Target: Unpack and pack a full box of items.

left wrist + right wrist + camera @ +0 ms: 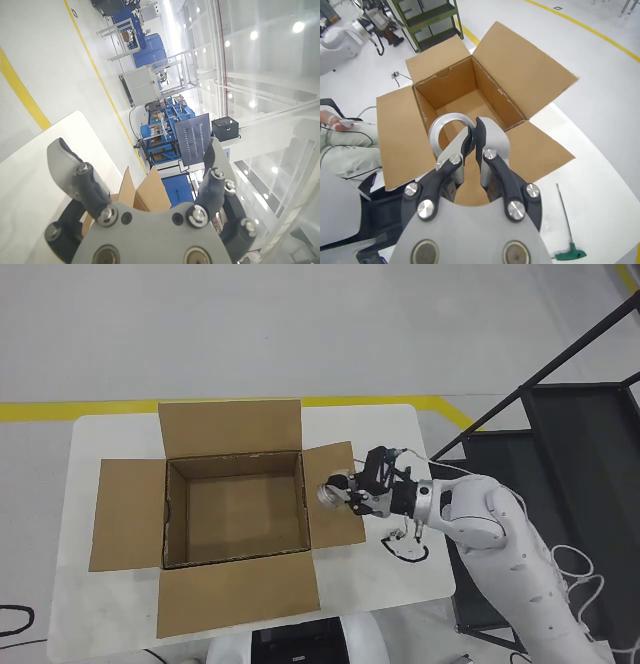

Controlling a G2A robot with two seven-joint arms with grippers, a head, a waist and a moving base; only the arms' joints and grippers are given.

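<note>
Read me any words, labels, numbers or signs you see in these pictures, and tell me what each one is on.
Nothing here can be quoted.
On the dark screen: rows of pale text, too small to read.
On the blue cabinet near it: a small white mark, too blurred to read.
On the cardboard box: no print visible.
On the metal ring and the green-handled key: no markings visible.

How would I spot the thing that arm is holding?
Find the open cardboard box on the white table. Over its side flap, the right gripper is shut on a silver metal ring. It is the only round, shiny item; the tool lying nearby is a thin rod with a green handle.
</note>
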